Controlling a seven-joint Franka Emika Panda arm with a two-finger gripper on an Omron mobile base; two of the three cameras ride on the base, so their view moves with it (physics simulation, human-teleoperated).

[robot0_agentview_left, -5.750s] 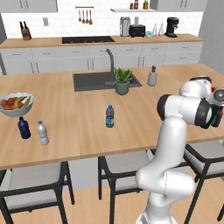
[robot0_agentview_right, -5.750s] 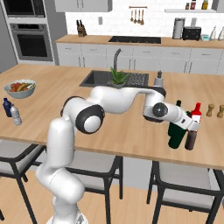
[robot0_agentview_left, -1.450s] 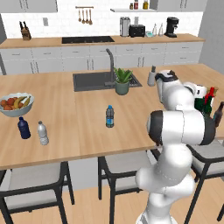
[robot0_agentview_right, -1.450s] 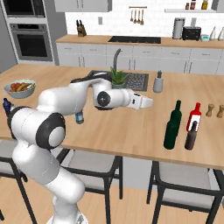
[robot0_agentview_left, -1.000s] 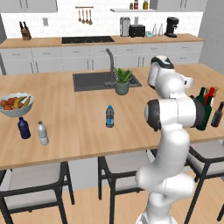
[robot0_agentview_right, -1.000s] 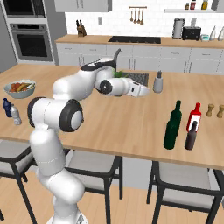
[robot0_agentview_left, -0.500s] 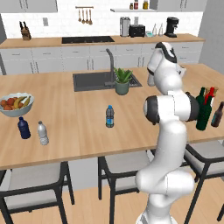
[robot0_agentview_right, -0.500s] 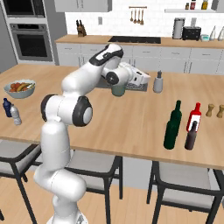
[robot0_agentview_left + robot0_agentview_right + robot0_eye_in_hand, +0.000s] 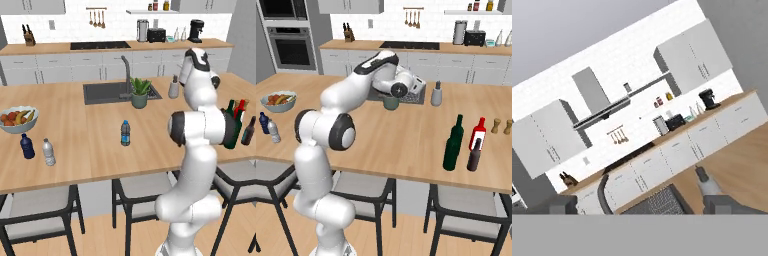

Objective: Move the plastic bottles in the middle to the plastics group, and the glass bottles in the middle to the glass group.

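The small clear water bottle (image 9: 125, 133) with a blue cap stands alone mid-counter, in front of the sink. At the counter's right end two dark green wine bottles (image 9: 453, 145), a red bottle (image 9: 478, 132) and a slim brown bottle (image 9: 474, 155) stand close together. At the far left stand the navy bottle (image 9: 27, 146) and the silvery-clear bottle (image 9: 48, 152). My gripper (image 9: 418, 86) is raised above the sink area, far from every bottle, and points at the back wall. Its fingertips (image 9: 562, 205) stand wide apart in the hand view, open and empty.
A fruit bowl (image 9: 17, 119) sits at the left end. A sink (image 9: 115, 92) with a faucet, a potted plant (image 9: 139, 93) and a grey shaker (image 9: 174, 87) lie along the counter's far side. Stools stand under the near edge.
The arm has swung up and back from low over the counter to high above the sink, turning the hand toward the back wall. The jaws stayed open; a dark green bottle, tilted at the gripper before, now stands upright.
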